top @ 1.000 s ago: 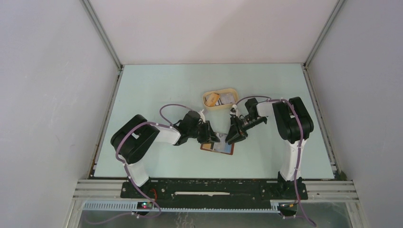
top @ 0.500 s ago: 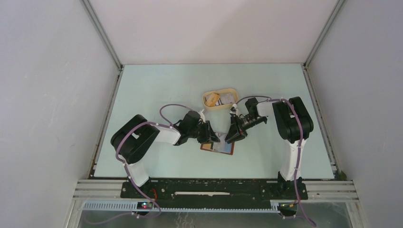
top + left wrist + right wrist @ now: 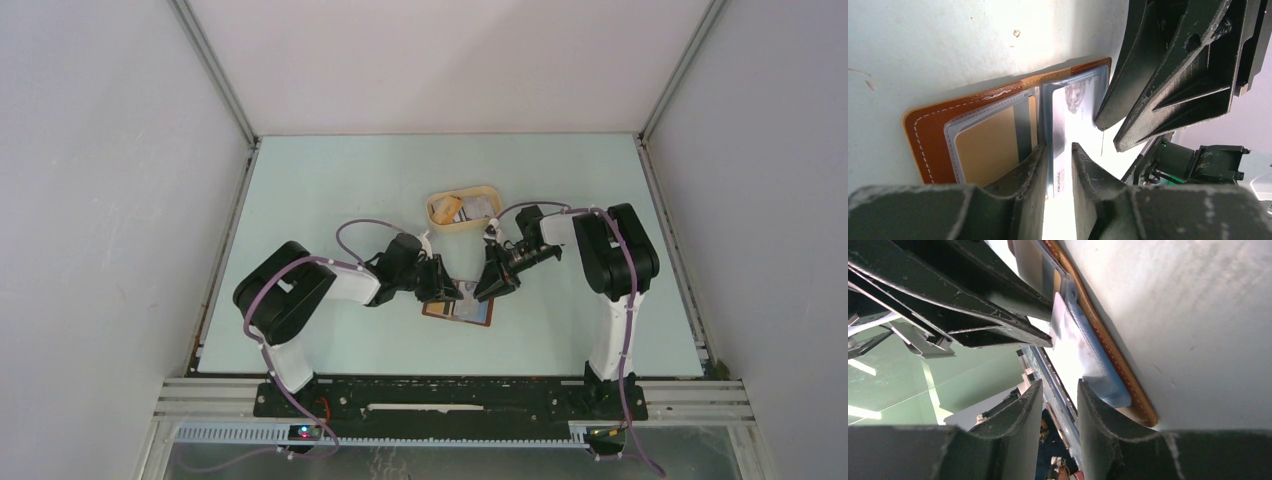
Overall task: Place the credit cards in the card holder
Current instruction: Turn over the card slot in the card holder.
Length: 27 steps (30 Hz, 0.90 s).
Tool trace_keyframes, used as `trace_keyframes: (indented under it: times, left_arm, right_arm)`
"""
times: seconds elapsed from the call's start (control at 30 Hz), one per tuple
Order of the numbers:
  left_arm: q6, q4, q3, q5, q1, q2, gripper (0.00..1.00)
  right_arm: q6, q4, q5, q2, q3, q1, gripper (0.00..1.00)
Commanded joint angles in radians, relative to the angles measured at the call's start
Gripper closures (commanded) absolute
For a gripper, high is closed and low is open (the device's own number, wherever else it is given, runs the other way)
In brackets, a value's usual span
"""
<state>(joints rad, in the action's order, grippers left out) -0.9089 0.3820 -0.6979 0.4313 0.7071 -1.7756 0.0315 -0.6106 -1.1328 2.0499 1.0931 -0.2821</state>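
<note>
Only lettering I can spot is a tiny line of dark print on the card [image 3: 1064, 150] in the card holder [image 3: 923, 132], and it's too blurry to read.

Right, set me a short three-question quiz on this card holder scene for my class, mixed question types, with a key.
1. True or false: the card holder lies folded shut on the table.
2. In the top view, the tan tray sits: A) beyond the card holder, farther from the arm bases; B) between the card holder and the arm bases; C) against the left wall.
3. Fill the gap: in the wrist view, the pale card at the holder's clear pocket shows between the fingers of the ____ tool.

Key: 1 false, it lies open; 2 A; 3 left tool.
</note>
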Motion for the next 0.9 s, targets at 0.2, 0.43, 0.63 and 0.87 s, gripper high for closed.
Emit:
trace_keyframes:
  times: [0.2, 0.43, 0.63, 0.87]
  left_arm:
    - [0.027, -0.052, -0.029, -0.042, 0.008, 0.079, 0.70]
    - [0.073, -0.157, -0.062, -0.090, 0.011, 0.132, 0.71]
    - [0.087, -0.197, -0.088, -0.093, 0.016, 0.116, 0.78]
    - [0.102, -0.216, -0.130, -0.074, 0.034, 0.063, 0.84]
  right_arm:
    - [-0.085, -0.040, 0.074, -0.074, 0.043, 0.025, 0.59]
    - [-0.100, -0.055, 0.071, -0.059, 0.050, 0.036, 0.59]
    - [-0.103, -0.057, 0.067, -0.057, 0.051, 0.037, 0.59]
    - [-0.103, -0.060, 0.085, -0.056, 0.051, 0.037, 0.59]
